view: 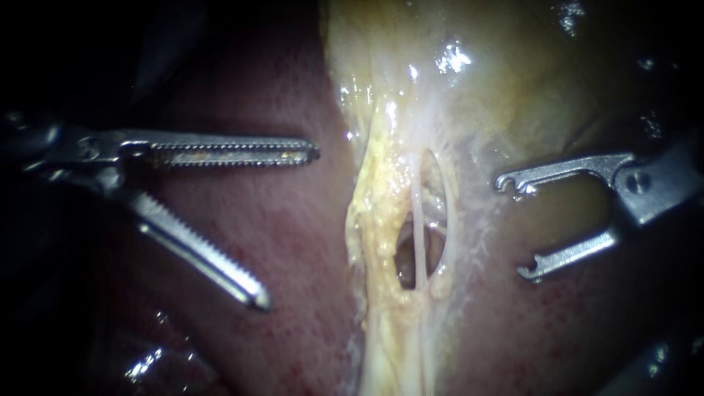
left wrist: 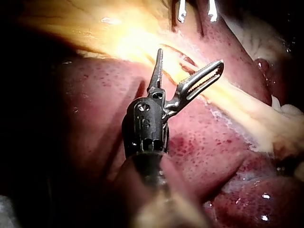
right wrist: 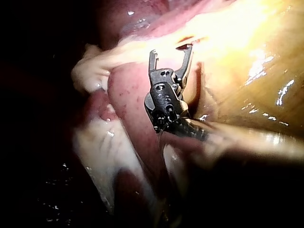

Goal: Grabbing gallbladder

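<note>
Item 1: my left instrument (view: 287,226). Serrated jaws spread wide, holding nothing. It hovers over the liver (view: 308,330), near the yellow fatty band (view: 378,213) but not touching it. The left wrist view (left wrist: 190,57) shows the same gap.

Item 2: my right instrument (view: 515,227). Its slim hooked jaws also stand apart and empty, on the far side of that band. The right wrist view (right wrist: 171,50) agrees.

Item 3: gallbladder (view: 513,73). A pale, wet, olive-yellow sac in the upper middle and upper right of the endoscope view. It narrows down into the fatty band between my two instruments. It has not been gripped yet.

Item 4: thin tube (view: 418,220). A whitish strand crosses an open window in the band, close to both sets of tips.

Hazards, as I judge them:
- If I close too low, I would catch the tube or the fat instead of the sac wall.
- The glossy wall may slip out of a shallow bite.
- A deep or hard bite could tear the wall.
- My lower left jaw rides close to the liver and could scrape it as I advance.
</note>
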`<state>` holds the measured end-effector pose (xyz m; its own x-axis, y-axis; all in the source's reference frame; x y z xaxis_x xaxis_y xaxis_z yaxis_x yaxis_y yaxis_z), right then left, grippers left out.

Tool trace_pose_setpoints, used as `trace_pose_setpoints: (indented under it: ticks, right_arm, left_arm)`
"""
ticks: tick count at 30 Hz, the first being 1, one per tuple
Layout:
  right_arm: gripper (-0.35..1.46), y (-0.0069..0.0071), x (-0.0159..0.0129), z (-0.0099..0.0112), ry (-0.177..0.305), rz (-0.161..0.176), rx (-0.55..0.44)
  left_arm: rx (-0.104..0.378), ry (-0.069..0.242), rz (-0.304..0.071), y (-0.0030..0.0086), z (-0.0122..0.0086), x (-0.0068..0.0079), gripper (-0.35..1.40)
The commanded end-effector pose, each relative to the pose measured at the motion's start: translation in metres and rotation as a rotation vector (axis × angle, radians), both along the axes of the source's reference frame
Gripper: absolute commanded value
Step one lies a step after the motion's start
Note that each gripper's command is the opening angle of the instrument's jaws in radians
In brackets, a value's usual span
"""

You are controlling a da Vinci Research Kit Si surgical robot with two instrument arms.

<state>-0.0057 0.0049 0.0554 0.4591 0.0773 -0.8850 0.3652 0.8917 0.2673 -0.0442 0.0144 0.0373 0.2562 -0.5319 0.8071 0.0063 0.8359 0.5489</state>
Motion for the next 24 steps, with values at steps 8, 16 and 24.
trace_pose_setpoints:
  ticks: [8, 16, 24]
  right_arm:
    - [0.58, 0.0000, 0.0000, 0.0000, -0.001, 0.001, 0.002]
    - [0.58, 0.0000, -0.0001, 0.0000, -0.004, 0.003, 0.006]
    - [0.58, 0.0000, -0.0001, 0.0000, -0.007, 0.006, 0.011]
  left_arm:
    - [0.120, 0.130, -0.064, 0.0011, 0.0022, -0.0020, 0.91]
    - [0.254, 0.248, -0.127, 0.0016, 0.0032, -0.0035, 0.74]
    - [0.298, 0.301, -0.160, 0.0020, 0.0039, -0.0047, 0.57]
